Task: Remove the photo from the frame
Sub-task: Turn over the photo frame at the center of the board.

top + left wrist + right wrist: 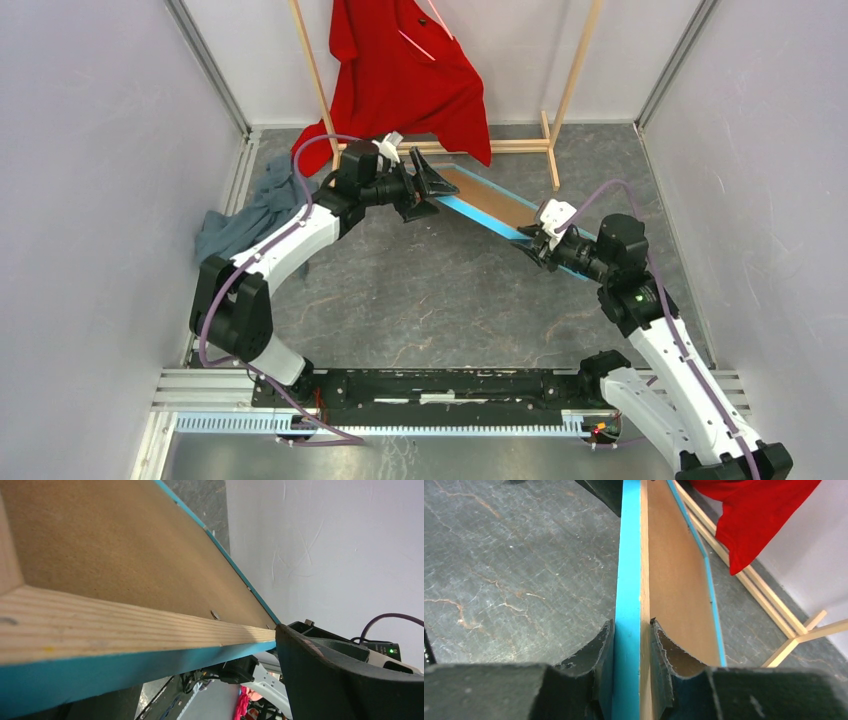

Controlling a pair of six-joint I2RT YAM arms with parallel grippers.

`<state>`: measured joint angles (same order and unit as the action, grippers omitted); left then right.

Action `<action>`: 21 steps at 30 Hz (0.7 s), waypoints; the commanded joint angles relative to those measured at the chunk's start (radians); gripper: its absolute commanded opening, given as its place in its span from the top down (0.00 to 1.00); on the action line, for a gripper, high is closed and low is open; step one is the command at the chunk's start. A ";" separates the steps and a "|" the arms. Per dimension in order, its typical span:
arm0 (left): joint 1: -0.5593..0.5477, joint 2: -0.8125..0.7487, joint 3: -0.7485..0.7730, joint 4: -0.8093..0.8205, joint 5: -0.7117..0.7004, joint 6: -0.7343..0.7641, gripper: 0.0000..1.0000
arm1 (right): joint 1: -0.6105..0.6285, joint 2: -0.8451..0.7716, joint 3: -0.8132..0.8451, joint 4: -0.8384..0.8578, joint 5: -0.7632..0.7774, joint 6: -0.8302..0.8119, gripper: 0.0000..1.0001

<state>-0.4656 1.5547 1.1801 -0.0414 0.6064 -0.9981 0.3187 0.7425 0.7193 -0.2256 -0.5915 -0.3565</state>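
Note:
The frame (480,221) is held up off the floor, tilted, its light blue edge toward me. The brown backing board (492,200) faces up and sits in the frame. The photo is hidden behind the board. My right gripper (533,240) is shut on the frame's lower rail (626,580), one finger on the blue front and one on the board side (674,580). My left gripper (425,188) is spread open at the frame's far corner. In the left wrist view one finger (325,680) touches the end of the pale wood rail (125,625), with the board (125,555) above it.
A red shirt (410,70) hangs on a tall wooden rack (572,80) at the back, just behind the frame. The rack's foot bar (500,146) lies on the floor. A grey-blue cloth (250,215) lies at the left wall. Walls close in both sides.

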 commanded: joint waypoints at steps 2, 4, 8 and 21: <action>0.010 -0.051 -0.043 0.118 0.035 -0.007 0.06 | 0.012 -0.007 -0.071 -0.027 -0.134 0.099 0.82; 0.014 -0.053 -0.067 0.127 0.035 -0.009 0.10 | 0.011 -0.008 -0.097 -0.004 -0.150 0.109 0.82; 0.025 -0.056 -0.114 0.159 0.036 -0.023 0.15 | 0.012 -0.012 -0.143 0.025 -0.173 0.114 0.82; 0.047 0.010 -0.116 0.233 0.029 -0.034 0.31 | 0.012 -0.003 -0.199 0.069 -0.175 0.106 0.87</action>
<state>-0.4286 1.5555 1.0279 0.0269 0.6125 -1.0061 0.3222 0.7361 0.5274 -0.1703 -0.7029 -0.2550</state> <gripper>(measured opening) 0.718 0.263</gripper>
